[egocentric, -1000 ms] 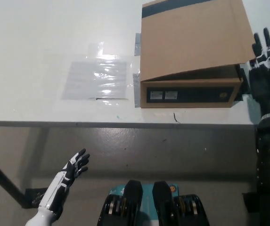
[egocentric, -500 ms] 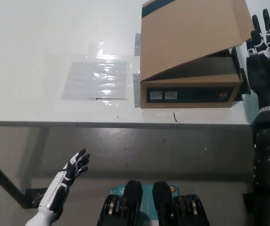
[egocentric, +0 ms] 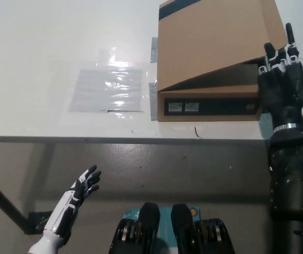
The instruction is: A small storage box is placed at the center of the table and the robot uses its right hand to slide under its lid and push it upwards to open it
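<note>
A brown cardboard storage box [egocentric: 209, 103] stands on the white table [egocentric: 45, 47], right of centre near the front edge. Its lid [egocentric: 214, 37] is tilted up on the right side, leaving a wedge-shaped gap above the box front. My black right hand [egocentric: 282, 79] stands at the box's right front corner, fingers apart and pointing up, with its fingertips [egocentric: 288, 33] against the raised lid edge. My white left hand [egocentric: 82, 188] rests open below the table edge at the lower left, holding nothing.
A clear plastic sheet [egocentric: 108, 87] lies flat on the table left of the box. The table's front edge [egocentric: 88, 138] runs across the middle of the picture, with grey floor below it.
The right hand has moved left and in under the lid's right edge. The lid has risen on that side, widening the gap. The left hand has stayed put.
</note>
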You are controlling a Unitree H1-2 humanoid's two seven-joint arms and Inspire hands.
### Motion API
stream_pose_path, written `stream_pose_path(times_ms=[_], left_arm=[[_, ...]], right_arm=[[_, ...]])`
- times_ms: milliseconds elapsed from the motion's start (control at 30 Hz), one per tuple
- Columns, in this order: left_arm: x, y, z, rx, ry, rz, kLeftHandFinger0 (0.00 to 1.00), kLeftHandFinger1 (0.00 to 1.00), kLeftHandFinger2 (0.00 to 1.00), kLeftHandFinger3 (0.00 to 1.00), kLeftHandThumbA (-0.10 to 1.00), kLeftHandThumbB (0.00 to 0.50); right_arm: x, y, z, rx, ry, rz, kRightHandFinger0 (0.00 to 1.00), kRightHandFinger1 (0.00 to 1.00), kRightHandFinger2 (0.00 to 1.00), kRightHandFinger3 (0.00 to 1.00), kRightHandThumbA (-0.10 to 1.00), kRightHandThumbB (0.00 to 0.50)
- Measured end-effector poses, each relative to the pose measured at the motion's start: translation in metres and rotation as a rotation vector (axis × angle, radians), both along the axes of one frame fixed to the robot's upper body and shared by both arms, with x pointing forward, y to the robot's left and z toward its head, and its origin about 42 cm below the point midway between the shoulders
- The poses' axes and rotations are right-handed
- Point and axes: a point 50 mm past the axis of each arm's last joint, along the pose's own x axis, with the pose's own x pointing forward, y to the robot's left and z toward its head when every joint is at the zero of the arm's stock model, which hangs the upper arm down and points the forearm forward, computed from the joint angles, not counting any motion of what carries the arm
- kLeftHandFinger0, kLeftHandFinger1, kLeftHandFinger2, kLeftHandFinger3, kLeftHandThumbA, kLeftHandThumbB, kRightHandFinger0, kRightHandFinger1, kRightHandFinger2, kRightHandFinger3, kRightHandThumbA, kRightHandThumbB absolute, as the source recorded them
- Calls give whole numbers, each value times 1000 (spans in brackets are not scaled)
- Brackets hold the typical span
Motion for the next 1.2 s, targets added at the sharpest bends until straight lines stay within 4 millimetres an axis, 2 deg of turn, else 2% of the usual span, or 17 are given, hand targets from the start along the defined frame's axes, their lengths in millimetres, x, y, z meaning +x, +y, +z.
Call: stream_pose_path(times_ms=[167,300,567,600,767,833,867,1033,1200], left_arm=[[0,0,0,0,0,-1,1000,1000,1000,1000,1000,363],[0,0,0,1,0,-1,1000,1000,1000,1000,1000,345],[0,0,0,2,-1,-2,1000,1000,1000,1000,1000,354],[0,0,0,2,-1,-2,1000,1000,1000,1000,1000,354],[1,0,1,2,-2,-2,1000,1000,1000,1000,1000,365],[1,0,1,2,-1,-2,1000,1000,1000,1000,1000,381],[1,0,1,2,-1,-3,1000,1000,1000,1000,1000,373],[1,-1,1,2,-2,-6,1000,1000,1000,1000,1000,362],[3,-2,4,3,-13,-13,1000,1000,1000,1000,1000,374]], right_arm=[[4,15,10,13,-14,23,1000,1000,1000,1000,1000,303],[7,29,19,20,-29,48,1000,1000,1000,1000,1000,299],[11,69,39,-33,-60,123,1000,1000,1000,1000,1000,290],[11,74,41,-44,-63,134,1000,1000,1000,1000,1000,304],[15,117,46,-161,-51,216,1000,1000,1000,1000,1000,320],[15,130,47,-208,-47,242,1000,1000,1000,1000,1000,298],[15,144,47,-253,-45,270,1000,1000,1000,1000,1000,304],[18,184,45,-376,-23,343,1000,1000,1000,1000,1000,284],[21,214,46,-479,-13,391,1000,1000,1000,1000,1000,314]])
